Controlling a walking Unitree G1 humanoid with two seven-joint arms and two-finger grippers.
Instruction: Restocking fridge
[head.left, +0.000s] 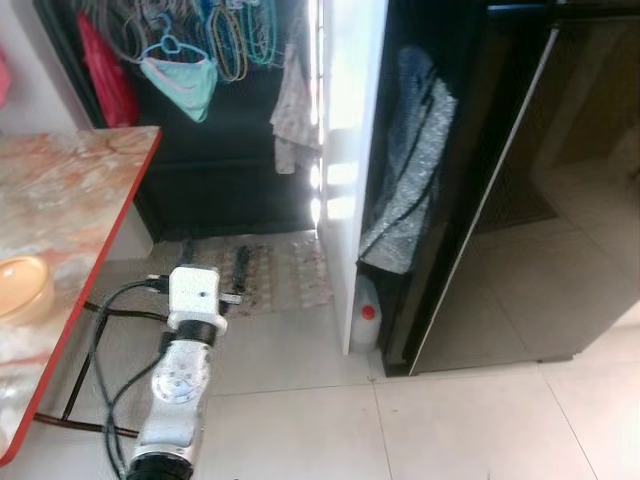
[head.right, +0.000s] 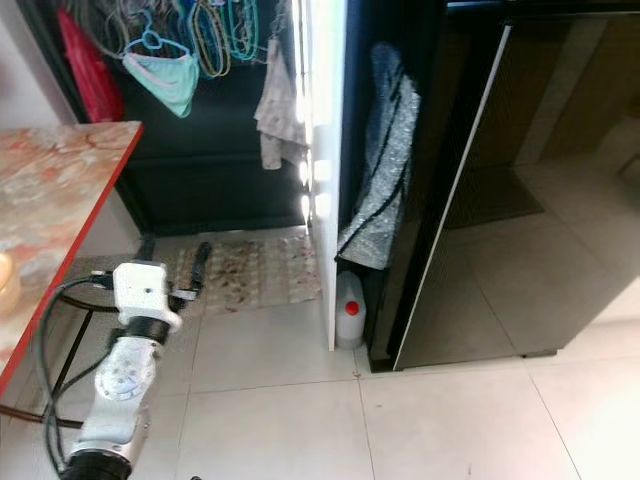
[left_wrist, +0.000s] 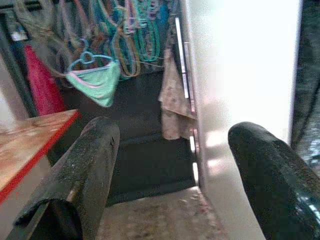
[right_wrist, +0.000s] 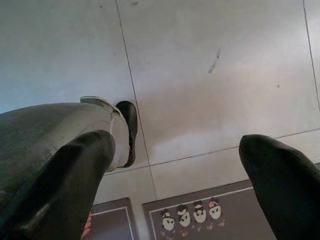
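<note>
Left arm raised toward the fridge corner, both pairs of jaws spread and empty.

At far left the marble-patterned table with a red edge carries a shallow yellow bowl; its edge hems in the left arm. The left gripper reaches forward, fingers apart and holding nothing, aimed at the patterned floor mat and the tall white panel. That panel's long axis is upright and lies ahead and to the right of the jaws, so the left arm looks nearer. At the panel's foot stands a small white jug with a red cap, and right of it the glossy black door. The right gripper hangs open over bare tiled floor, beside a person's shoe. Open floor lies right of the arm.
</note>
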